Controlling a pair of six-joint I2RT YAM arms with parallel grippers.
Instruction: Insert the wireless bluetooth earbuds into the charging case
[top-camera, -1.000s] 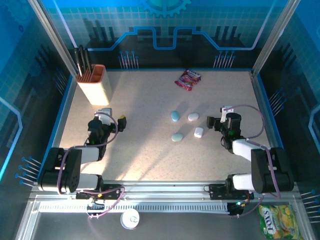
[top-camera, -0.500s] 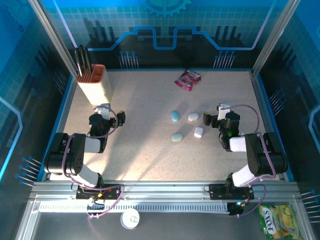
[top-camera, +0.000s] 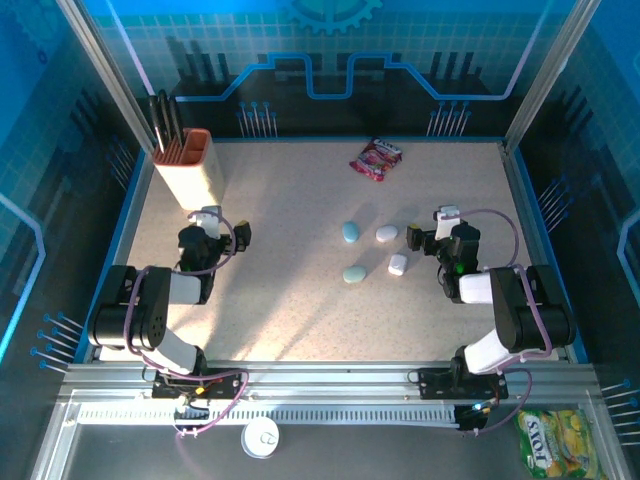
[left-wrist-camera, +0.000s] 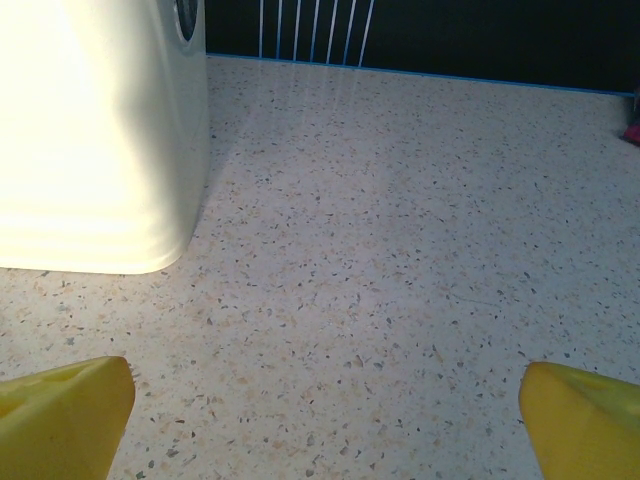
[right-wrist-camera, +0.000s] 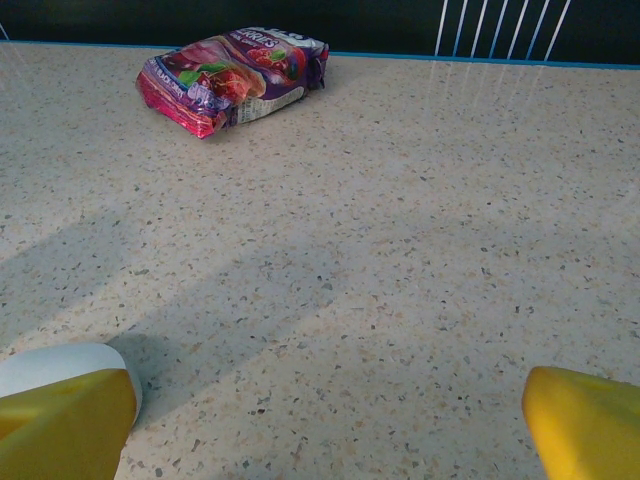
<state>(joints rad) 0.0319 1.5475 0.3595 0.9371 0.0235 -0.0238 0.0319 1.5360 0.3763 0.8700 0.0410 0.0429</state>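
Fingers (left-wrist-camera: 62, 415) of the left end effector (left-wrist-camera: 325, 418) (top-camera: 214, 232) stand spread wide. Their yellow tips sit at the lower corners of its wrist view, with nothing but speckled desk (left-wrist-camera: 400, 260) between them. Ahead and to its left stands a cream knife block (left-wrist-camera: 90, 130) (top-camera: 188, 172), orange-topped with dark handles sticking up, near the desk's far left corner.

The right end effector (right-wrist-camera: 325, 420) (top-camera: 443, 232) is likewise spread wide and holds nothing. A white case (right-wrist-camera: 50, 362) (top-camera: 387, 233) lies just beside its left finger. From above, that case sits mid-desk in a loose cluster. A light-blue case (top-camera: 351, 232) lies to its left, a second white case (top-camera: 398, 264) nearer the arms, and a second light-blue case (top-camera: 355, 274) left of that. All four lie between the two arms, closer to the right one. Among them the earbuds are too small to make out.

A red snack packet (right-wrist-camera: 235, 80) (top-camera: 377, 158) lies at the far edge, well beyond the cluster.
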